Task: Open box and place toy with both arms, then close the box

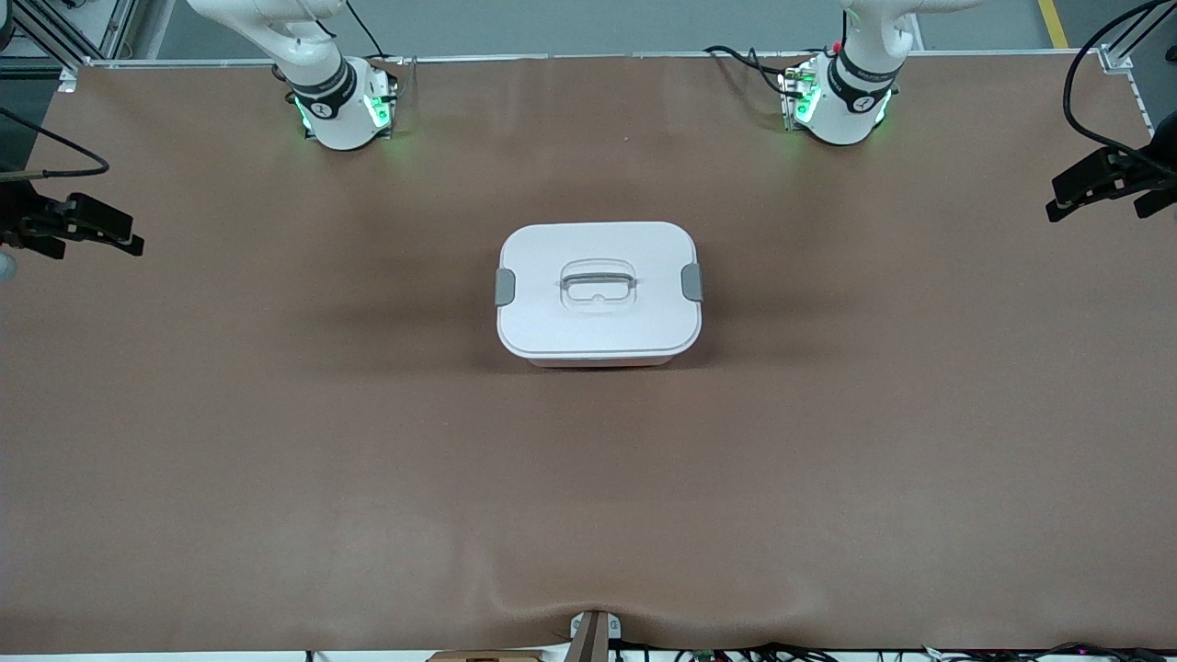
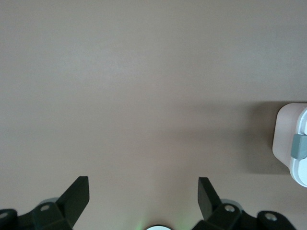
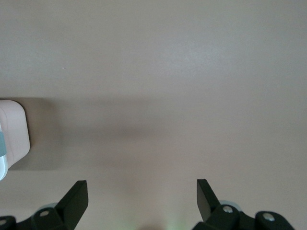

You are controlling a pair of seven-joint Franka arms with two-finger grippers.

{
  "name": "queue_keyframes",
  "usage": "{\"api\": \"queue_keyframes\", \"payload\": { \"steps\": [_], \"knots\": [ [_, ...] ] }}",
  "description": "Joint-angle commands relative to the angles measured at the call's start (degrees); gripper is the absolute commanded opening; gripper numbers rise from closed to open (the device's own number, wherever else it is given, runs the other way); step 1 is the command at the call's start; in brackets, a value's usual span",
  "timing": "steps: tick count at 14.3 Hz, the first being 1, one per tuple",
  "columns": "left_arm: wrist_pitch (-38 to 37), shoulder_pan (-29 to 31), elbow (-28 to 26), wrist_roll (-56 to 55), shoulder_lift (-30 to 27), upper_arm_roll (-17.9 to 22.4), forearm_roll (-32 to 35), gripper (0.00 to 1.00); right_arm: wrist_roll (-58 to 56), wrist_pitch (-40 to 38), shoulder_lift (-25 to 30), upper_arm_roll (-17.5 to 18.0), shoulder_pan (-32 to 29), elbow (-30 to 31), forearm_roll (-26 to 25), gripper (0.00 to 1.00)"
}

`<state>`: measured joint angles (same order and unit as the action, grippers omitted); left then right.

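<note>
The box (image 1: 598, 292) stands in the middle of the table with its white lid on. Both grey side clips (image 1: 506, 286) are down and the clear handle (image 1: 598, 280) lies in the lid's recess. The toy is out of view. Both arms leave the front view at the top, but both grippers show at its sides. My left gripper (image 2: 144, 181) is open and empty over bare table, with the box's end (image 2: 287, 139) and one clip (image 2: 300, 146) off to one side. My right gripper (image 3: 141, 183) is open and empty over bare table, with the box's other end (image 3: 13, 129) at the edge.
The two arm bases (image 1: 345, 106) (image 1: 841, 101) stand along the table's edge farthest from the front camera. My black grippers (image 1: 74, 225) (image 1: 1103, 179) hang over both ends of the table. A small bracket (image 1: 593, 630) sits at the nearest edge. Brown mat (image 1: 276, 460) covers the table.
</note>
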<state>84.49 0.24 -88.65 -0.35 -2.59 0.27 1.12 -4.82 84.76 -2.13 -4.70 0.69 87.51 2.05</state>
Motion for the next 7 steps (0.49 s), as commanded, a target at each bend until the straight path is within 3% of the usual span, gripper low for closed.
{"api": "queue_keyframes", "payload": {
  "steps": [1, 7],
  "knots": [
    [-0.03, 0.28, 1.2, -0.18, 0.4, 0.0, -0.59, 1.0, -0.19, -0.29, -0.51, 0.31, -0.34, -1.2, -0.55, 1.0],
    [-0.03, 0.11, 1.2, -0.36, 0.4, 0.0, -0.59, 1.0, -0.19, 0.14, -0.51, 0.31, -0.25, -1.2, -0.55, 1.0]
  ]
}}
